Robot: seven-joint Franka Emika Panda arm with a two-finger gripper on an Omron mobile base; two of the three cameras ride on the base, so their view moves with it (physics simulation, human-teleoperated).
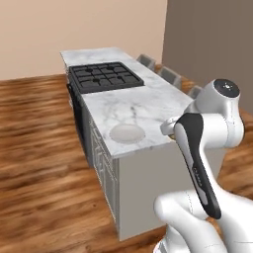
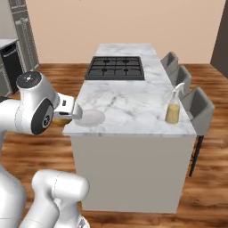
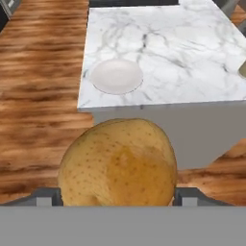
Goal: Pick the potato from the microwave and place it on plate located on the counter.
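A golden-brown potato point(image 3: 120, 166) looms large in the hand view, with my gripper point(image 3: 117, 197) shut on it and a dark fingertip point(image 3: 45, 196) on either side. The potato point(image 2: 62, 120) hangs just off the near left corner of the marble counter point(image 2: 133, 107), about level with its top. The pale plate point(image 3: 116, 76) lies ahead on the counter near that corner, bare. It also appears as the plate point(image 1: 126, 133) and the plate point(image 2: 91, 117) in the base views. My own arm hides most of the potato point(image 1: 169, 127) in the left base view. The microwave is out of view.
A black gas cooktop point(image 2: 116, 67) is set into the far half of the counter. A spray bottle point(image 2: 173, 107) with yellow liquid stands at the counter's right edge. Grey chairs point(image 2: 196, 107) line that right side. Wooden floor surrounds the island.
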